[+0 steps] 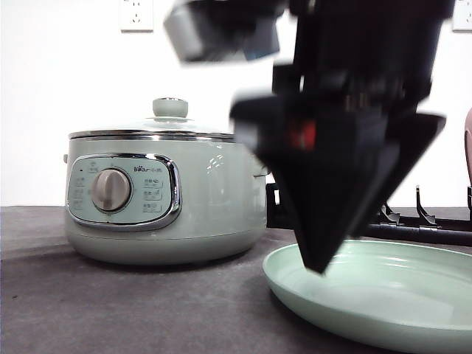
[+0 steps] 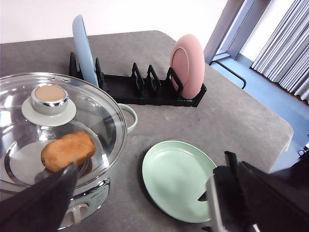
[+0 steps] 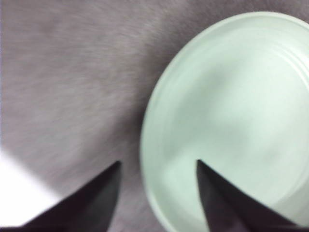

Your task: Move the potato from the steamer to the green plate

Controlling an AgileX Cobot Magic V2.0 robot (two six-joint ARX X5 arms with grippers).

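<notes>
Orange-brown and smooth, the potato (image 2: 67,151) lies inside the steamer (image 1: 166,198), and you can see it through the glass lid (image 2: 58,123), which is on the pot. The lid has a green knob (image 2: 49,99) with a shiny top. The steamer is pale green, with a silver dial (image 1: 110,189) on its front panel, and it stands on the grey tabletop (image 1: 110,310). Just beside the steamer lies the green plate (image 2: 178,186), flat on the tabletop, with nothing on it. Behind both of them is a black dish rack (image 2: 145,87). A blue plate (image 2: 83,48) stands on its edge at one end of the rack, close to the steamer, and a pink plate (image 2: 189,65) stands on its edge at the other end. The right end effector (image 3: 157,193) hangs over the near edge of the green plate. Its two dark fingers (image 3: 96,198) are spread apart and hold nothing; one finger is over the tabletop and the other is over the plate. In the front view the right arm (image 1: 346,147) is big, dark and blurry, and its tip points down just above the plate's rim. The left end effector (image 2: 145,203) is up above the steamer and the plate. Its fingers (image 2: 43,198) are spread wide and hold nothing, with one near the steamer's edge.
</notes>
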